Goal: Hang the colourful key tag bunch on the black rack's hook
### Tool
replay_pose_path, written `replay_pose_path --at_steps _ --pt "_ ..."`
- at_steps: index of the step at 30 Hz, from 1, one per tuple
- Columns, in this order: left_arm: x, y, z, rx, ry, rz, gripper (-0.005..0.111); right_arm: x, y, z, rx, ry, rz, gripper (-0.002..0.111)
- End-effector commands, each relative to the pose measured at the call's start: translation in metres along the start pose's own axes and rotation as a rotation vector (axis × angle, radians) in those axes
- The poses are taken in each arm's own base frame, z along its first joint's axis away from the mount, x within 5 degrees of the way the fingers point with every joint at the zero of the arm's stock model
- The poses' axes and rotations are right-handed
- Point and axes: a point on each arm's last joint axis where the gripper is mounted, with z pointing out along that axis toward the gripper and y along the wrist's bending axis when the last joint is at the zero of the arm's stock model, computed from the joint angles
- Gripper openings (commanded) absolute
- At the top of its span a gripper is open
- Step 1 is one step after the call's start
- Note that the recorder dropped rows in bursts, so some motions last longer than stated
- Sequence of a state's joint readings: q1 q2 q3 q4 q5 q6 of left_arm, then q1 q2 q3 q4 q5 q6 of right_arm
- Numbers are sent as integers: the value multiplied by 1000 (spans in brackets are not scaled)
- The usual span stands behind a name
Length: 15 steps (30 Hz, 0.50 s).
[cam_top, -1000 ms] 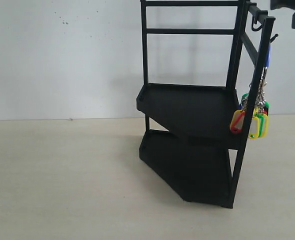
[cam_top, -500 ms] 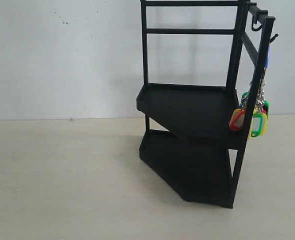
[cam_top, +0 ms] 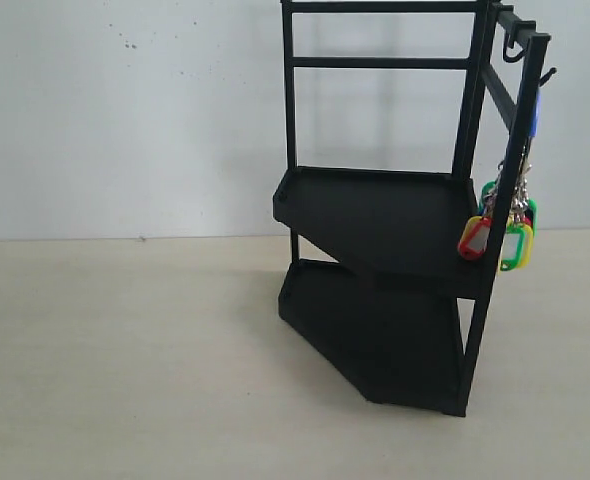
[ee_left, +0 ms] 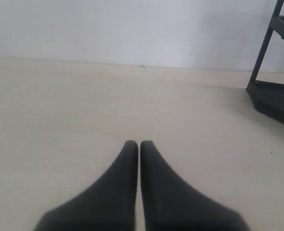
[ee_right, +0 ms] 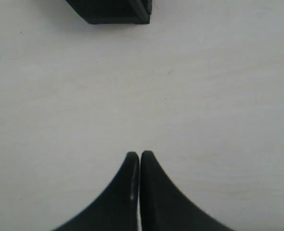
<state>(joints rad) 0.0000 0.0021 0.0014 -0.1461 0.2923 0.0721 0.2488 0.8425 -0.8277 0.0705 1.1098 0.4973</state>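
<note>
Left gripper [ee_left: 139, 143]: hovering over the pale table [cam_top: 125, 350] with its jaws pressed together on nothing, the black rack [cam_top: 375, 215] standing off to one side of it. Colourful key tag bunch [cam_top: 500, 238]: hanging free beside the rack's right front post, its blue top reaching up toward a small hook [cam_top: 547, 75] on the top rail, so the hanging step is judged to be finishing. Right gripper [ee_right: 140, 154]: pointing down at bare table near the rack's foot, jaws closed and empty; the next move is likely calling only for both arms keeping clear of the rack.
</note>
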Motion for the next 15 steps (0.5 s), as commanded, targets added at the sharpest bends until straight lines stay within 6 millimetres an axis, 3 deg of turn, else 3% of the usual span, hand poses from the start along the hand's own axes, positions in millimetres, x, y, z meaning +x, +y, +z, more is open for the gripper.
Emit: replay_pose_path --at_steps 1,10,15 --pt "-1 0 0 -1 -11 8 4 -4 2 -1 -34 -59 -3 0" --pt "-1 0 0 -1 -11 8 4 -4 6 -1 -50 -72 -33 0" --pt "-1 0 0 -1 -11 8 4 -15 12 7 -157 -235 -18 0"
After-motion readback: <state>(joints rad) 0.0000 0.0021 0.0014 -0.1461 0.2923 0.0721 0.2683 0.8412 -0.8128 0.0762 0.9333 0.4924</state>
